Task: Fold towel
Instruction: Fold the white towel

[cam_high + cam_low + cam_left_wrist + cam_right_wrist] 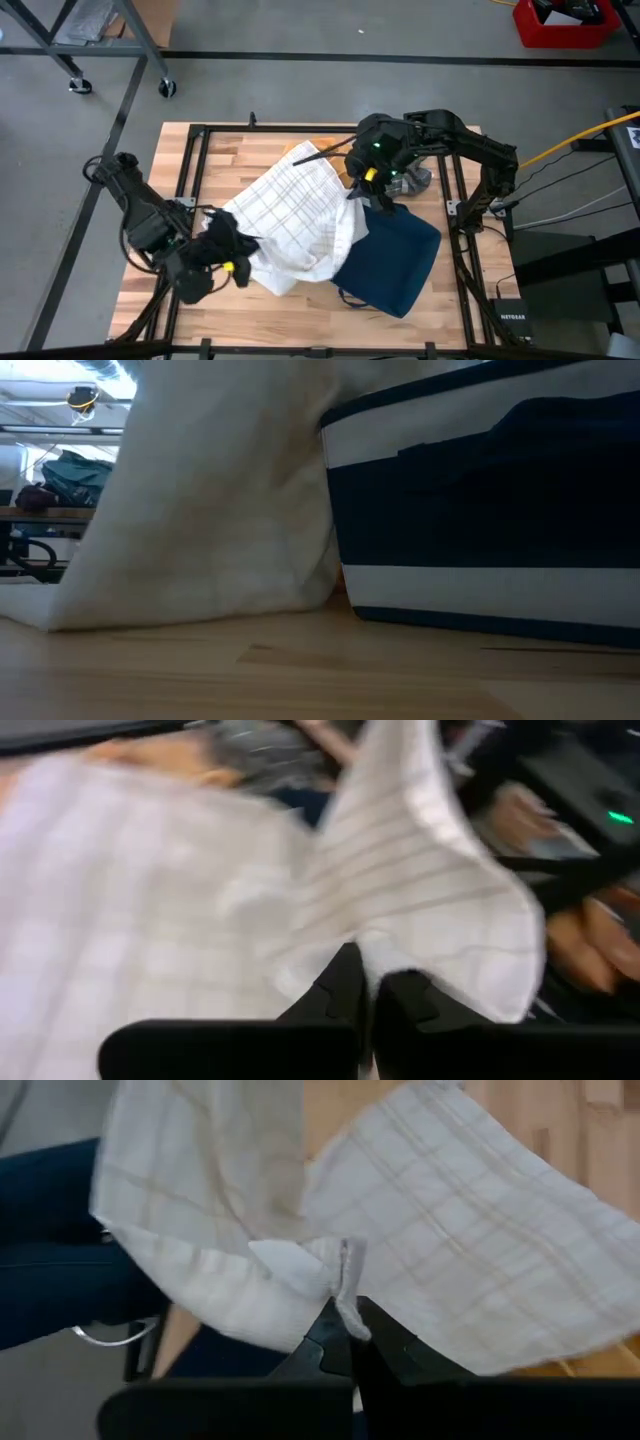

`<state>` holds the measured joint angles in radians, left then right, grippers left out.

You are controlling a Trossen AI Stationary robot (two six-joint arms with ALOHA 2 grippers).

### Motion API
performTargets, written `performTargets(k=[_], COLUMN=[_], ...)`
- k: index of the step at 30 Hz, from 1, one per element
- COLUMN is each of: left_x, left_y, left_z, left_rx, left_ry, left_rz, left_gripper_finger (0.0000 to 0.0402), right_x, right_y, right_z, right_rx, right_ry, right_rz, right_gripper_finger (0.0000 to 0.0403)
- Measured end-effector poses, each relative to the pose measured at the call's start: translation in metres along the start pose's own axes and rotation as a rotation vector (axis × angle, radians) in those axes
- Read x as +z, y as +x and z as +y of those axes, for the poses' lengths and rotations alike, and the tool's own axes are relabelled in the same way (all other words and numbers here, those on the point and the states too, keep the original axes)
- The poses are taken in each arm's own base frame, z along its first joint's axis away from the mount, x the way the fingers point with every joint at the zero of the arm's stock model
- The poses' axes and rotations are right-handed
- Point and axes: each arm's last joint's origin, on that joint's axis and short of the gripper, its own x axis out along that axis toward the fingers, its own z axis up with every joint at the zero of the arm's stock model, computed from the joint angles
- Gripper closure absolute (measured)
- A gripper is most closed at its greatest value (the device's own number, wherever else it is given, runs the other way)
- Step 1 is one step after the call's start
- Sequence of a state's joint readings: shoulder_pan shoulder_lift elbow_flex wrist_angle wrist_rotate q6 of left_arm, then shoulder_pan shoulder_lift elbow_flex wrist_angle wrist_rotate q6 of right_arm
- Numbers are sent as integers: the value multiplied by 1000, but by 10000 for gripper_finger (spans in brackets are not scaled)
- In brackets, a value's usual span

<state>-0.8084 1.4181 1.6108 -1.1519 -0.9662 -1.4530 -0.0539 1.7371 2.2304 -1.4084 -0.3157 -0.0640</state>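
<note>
I see the white checked towel (300, 220) stretched between my grippers: left gripper (232, 250) pinches its near-left corner, right gripper (358, 185) pinches its far-right edge.

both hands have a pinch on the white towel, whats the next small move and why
Probably draw the two hands apart to pull it flat. The left hand and right hand are each shut on an edge of the white checked towel, which hangs in the air between them, so no clean fold looks possible yet.
</note>
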Motion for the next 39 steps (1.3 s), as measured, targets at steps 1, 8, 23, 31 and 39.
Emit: performTargets(k=[1, 8, 23, 31, 39], left_x=[-2, -12, -59, -61, -64], left_y=[-3, -14, 16, 24, 23], left_z=[7, 36, 59, 61, 61], left_rx=[40, 223, 538, 611, 665], left_ry=[-36, -221, -278, -285, -300], left_rz=[6, 69, 245, 292, 386], left_gripper_finger=[402, 401, 402, 401, 402], right_x=[-1, 1, -19, -36, -46], right_y=[3, 10, 46, 73, 92], right_z=[-8, -66, -161, -177, -184], right_rx=[-12, -75, -137, -157, -185], right_ry=[11, 37, -62, -119, -217], right_rz=[3, -113, -354, -378, -412], right_gripper_finger=[402, 402, 402, 402, 402])
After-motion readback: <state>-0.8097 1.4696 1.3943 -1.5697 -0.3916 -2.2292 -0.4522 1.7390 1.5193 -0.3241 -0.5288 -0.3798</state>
